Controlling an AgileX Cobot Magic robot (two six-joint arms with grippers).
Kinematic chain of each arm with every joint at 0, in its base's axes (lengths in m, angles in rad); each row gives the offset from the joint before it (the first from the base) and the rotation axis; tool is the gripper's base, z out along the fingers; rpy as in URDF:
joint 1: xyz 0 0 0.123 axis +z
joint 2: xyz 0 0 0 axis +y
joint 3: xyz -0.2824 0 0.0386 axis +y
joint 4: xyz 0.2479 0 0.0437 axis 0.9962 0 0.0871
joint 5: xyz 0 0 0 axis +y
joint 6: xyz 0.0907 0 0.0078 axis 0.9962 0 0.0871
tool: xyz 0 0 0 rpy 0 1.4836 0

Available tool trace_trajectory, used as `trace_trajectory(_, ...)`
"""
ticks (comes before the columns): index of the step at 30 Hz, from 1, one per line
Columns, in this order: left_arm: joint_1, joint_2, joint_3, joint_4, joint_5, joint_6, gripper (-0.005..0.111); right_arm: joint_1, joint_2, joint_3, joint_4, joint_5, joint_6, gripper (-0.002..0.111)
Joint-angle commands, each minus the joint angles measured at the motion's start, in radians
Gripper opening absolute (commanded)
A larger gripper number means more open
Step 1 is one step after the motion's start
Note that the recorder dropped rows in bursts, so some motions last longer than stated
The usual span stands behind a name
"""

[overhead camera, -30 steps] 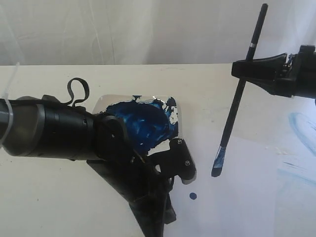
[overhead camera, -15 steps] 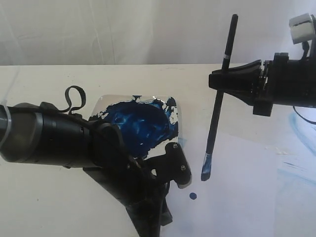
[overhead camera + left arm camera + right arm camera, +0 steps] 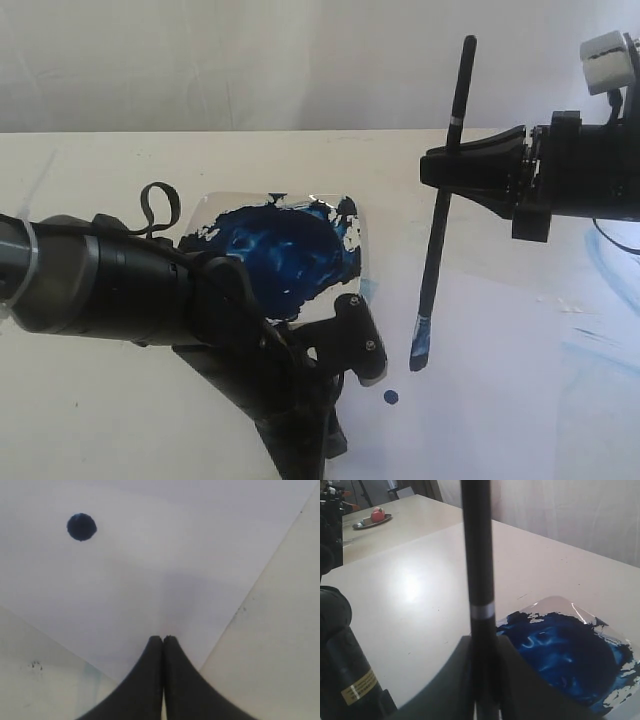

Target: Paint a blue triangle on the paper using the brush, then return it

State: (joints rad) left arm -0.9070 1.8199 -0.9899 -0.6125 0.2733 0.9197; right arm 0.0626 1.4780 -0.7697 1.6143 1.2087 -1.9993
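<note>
Expect bright, soft, even light in all views, with only faint shadows. The glossy square white plate smeared dark blue [image 3: 352, 236] shows white glare patches. The cream table [image 3: 412, 587] carries a broad sheen. The thin black-handled brush [image 3: 479, 555] appears out of focus close to the right wrist lens.

brush [image 3: 436, 250] carried leftward, nearer the paint plate [image 3: 352, 236], slightly lower

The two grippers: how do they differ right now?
The left gripper is shut on nothing; the right gripper clamps the brush. The left points down, low over the paper; the right reaches sideways, higher up. Both have black fingers.
</note>
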Motion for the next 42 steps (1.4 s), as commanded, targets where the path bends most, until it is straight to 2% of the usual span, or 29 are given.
trace_trajectory(1,-0.002,-0.003,0.004,-0.015,0.015,0.001,0.000,0.000,0.000,0.004,0.011,0.012,-0.012,0.000)
trace_trajectory(27,-0.002,0.009,0.004,-0.009,-0.018,0.003,0.000,0.000,0.001,0.004,0.010,0.012,-0.067,0.000)
trace_trajectory(34,-0.002,0.009,0.004,-0.009,-0.018,0.003,0.000,0.044,0.036,0.004,0.010,0.012,-0.065,0.000)
trace_trajectory(42,-0.002,0.009,0.004,-0.009,-0.018,0.003,0.000,0.047,0.048,0.004,0.008,0.012,-0.065,0.000)
